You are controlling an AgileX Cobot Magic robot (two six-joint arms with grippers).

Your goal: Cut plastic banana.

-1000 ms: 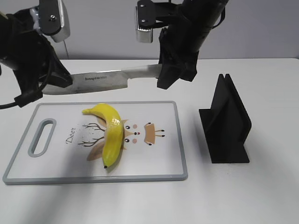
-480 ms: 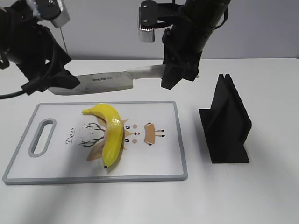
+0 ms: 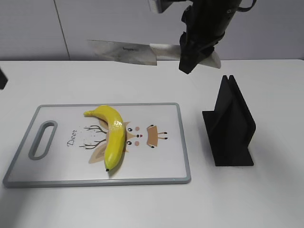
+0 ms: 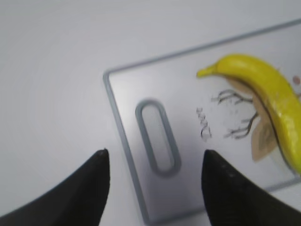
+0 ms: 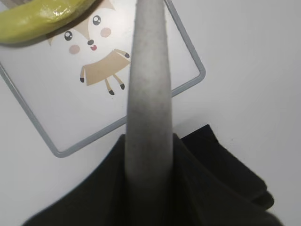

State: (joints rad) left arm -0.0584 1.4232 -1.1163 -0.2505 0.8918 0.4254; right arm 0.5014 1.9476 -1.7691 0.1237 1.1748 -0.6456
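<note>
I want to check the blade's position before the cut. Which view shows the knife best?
The exterior view: the long steel kitchen knife shows side-on, held by the right claw high above the glossy yellow plastic banana. The right wrist view shows only its handle; the left wrist view shows none.

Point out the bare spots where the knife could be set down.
Free: the table between the cutting board and the black knife stand, the table in front of both, and the board's right end past the plastic banana. Crowded: the board's middle, under the banana. The right gripper holds the knife aloft.
</note>
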